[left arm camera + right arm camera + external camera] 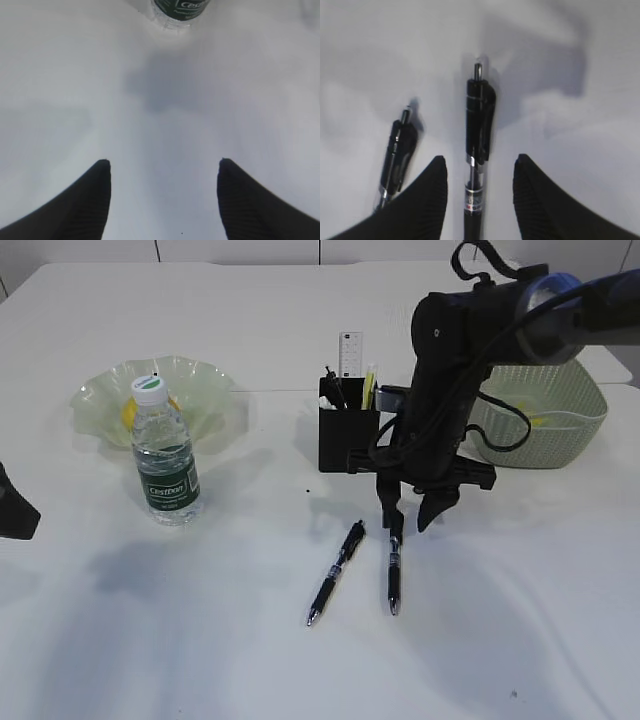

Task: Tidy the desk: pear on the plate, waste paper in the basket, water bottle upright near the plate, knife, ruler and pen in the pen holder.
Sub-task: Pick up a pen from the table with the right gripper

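The right gripper (408,512) hangs just right of centre in the exterior view, tips pointing down, its jaws parted and empty. In the right wrist view they straddle the upper end of one pen (479,150) that lies flat on the white counter (520,620), with clear space on both sides of the barrel. A second pen (336,574) lies just beside it to the left, slanted, its clip end near the left jaw. The left gripper (162,197) sits at the bottom of its own wrist view, wide apart and holding nothing, with only the base of the water bottle (165,460) at the top edge.

The rest looks largely done: the bottle stands upright at centre left, just in front of the green plate (205,390), where something yellow shows behind the bottle. The black pen holder (346,438) at centre already carries the ruler (350,355) and other items, and the basket (580,415) sits at the right edge.

The risk, as I judge it, lies in the closing. The pen is thin and round, so an uneven pinch could roll it away or tip it in the grip. The left jaw could also nudge the neighbouring pen. Later, the crowded holder may block the pen's entry.
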